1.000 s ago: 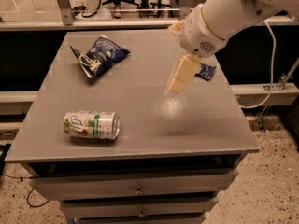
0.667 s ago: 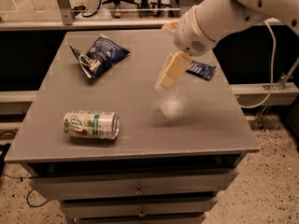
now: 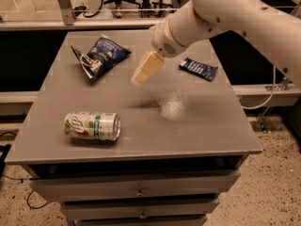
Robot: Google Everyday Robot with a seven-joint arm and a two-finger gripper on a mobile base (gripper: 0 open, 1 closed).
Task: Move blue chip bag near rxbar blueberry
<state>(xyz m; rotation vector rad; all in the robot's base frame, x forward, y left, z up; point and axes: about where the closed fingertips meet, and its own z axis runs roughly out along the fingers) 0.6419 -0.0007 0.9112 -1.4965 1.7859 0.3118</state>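
Note:
The blue chip bag (image 3: 99, 55), puffy navy foil with white lettering and a round logo, lies at the back left of the grey tabletop (image 3: 188, 131). The rxbar blueberry (image 3: 198, 68), a small flat dark-blue wrapper, lies at the back right. My gripper (image 3: 145, 70), with cream-coloured fingers, hangs above the middle back of the table between the two, closer to the chip bag and to its right. It holds nothing.
A green-and-white soda can (image 3: 92, 126) lies on its side at the front left. The table is a cabinet with drawers (image 3: 141, 191) below its front edge. A railing and chair legs stand behind the table.
My gripper and arm have moved left across the table, from beside the rxbar toward the chip bag. The objects have not moved.

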